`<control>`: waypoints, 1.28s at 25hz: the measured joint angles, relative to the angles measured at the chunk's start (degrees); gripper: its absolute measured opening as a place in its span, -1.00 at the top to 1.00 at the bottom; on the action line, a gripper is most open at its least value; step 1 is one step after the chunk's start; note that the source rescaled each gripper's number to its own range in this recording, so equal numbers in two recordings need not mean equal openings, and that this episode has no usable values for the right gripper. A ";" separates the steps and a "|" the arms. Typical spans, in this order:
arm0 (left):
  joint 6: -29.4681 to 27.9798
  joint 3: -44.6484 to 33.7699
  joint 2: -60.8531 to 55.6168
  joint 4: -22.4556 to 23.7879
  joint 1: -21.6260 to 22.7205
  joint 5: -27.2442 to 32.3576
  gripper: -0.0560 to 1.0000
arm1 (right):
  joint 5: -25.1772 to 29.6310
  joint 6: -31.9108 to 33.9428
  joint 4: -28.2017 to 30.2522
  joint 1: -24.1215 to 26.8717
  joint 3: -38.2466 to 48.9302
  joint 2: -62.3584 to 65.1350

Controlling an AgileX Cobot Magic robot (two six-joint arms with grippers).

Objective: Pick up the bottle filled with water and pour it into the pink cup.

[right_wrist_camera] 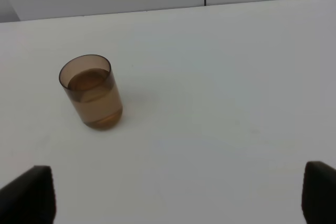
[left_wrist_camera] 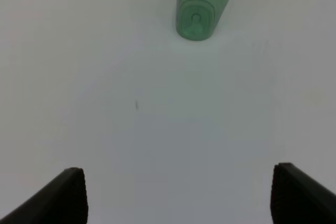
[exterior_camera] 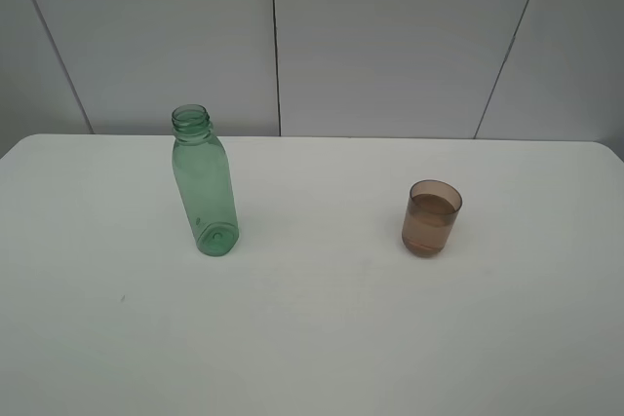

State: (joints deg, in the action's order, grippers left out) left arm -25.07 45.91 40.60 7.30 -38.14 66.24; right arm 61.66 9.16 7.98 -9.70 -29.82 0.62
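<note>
The bottle (exterior_camera: 205,187) stands upright and capless on the white table (exterior_camera: 322,338), left of centre. Its lower part shows in the left wrist view (left_wrist_camera: 197,9). The pink cup (exterior_camera: 431,218) stands upright to the right of centre, with liquid in it. It also shows in the right wrist view (right_wrist_camera: 93,92). My left gripper (left_wrist_camera: 176,195) is open, back from the bottle, holding nothing. My right gripper (right_wrist_camera: 181,195) is open, back from the cup, holding nothing. Neither gripper shows in the exterior high view.
The table's far edge (exterior_camera: 312,137) meets a grey panelled wall (exterior_camera: 390,36). A small dark speck (left_wrist_camera: 136,105) lies on the table between the left gripper and the bottle.
</note>
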 joint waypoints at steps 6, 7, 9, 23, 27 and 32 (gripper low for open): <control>0.80 -7.42 -7.10 -1.32 6.18 -0.73 0.01 | 0.00 0.00 0.00 0.00 0.00 0.00; 1.95 -8.19 -8.45 -1.74 8.15 -0.82 0.01 | 0.00 0.00 0.00 0.00 0.00 0.00; 5.17 -9.94 -11.17 -2.03 11.71 -0.91 0.01 | 0.00 0.00 0.00 0.00 0.00 0.00; 27.08 -16.49 -31.93 -9.21 34.67 -4.59 0.01 | 0.00 0.00 0.00 0.00 0.00 0.00; 31.19 -16.93 -34.72 -12.22 38.38 -4.51 0.01 | 0.00 0.00 0.00 0.00 0.00 0.00; 35.76 -16.93 -38.30 -15.51 41.82 -4.14 0.01 | 0.00 0.00 0.00 0.00 0.00 0.00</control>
State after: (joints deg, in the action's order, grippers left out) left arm 10.69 28.98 2.30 -8.21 3.68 62.10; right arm 61.66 9.16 7.98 -9.70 -29.82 0.62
